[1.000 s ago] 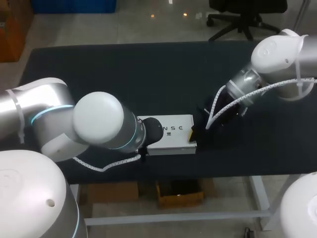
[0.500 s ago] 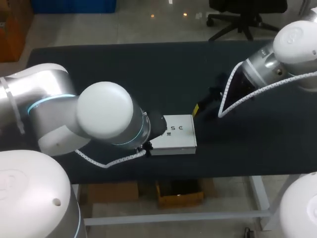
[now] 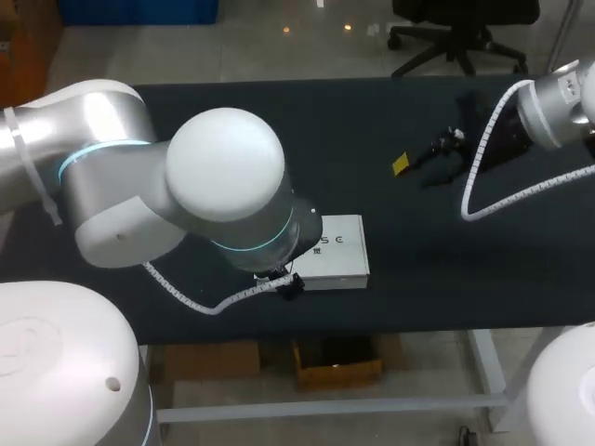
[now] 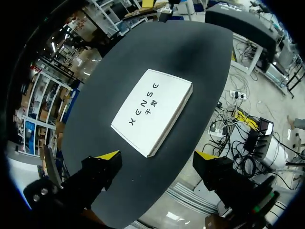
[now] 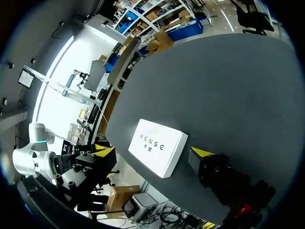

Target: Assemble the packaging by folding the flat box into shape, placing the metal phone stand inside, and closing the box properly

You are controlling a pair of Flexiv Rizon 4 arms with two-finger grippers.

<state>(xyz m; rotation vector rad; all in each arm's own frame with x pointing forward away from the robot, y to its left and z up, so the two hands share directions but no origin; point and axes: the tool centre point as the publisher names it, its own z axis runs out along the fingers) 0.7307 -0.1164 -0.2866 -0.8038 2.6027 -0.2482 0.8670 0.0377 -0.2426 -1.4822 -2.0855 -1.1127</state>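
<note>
box point(image 3: 337, 251): white, closed, flat on counter point(image 3: 372, 121), lower middle of frame | my left fingers point(image 4: 106, 156): spread open, empty, above box, not touching | my right fingers point(image 3: 401, 164): open, empty, upper right, well apart from box

This is a robotics lab or test workshop. Two large silver-and-white robot arms, the left arm point(image 3: 223, 186) and the right arm point(image 3: 558, 107), work over one long bench point(image 3: 279, 121) covered in a dark mat. Each arm carries a white spiral-wrapped cable point(image 3: 474, 177) looped loosely along its outside, which suggests a trial rig more than a finished machine. The only work piece lying on the bench is a single white box point(image 3: 339, 251).
</note>
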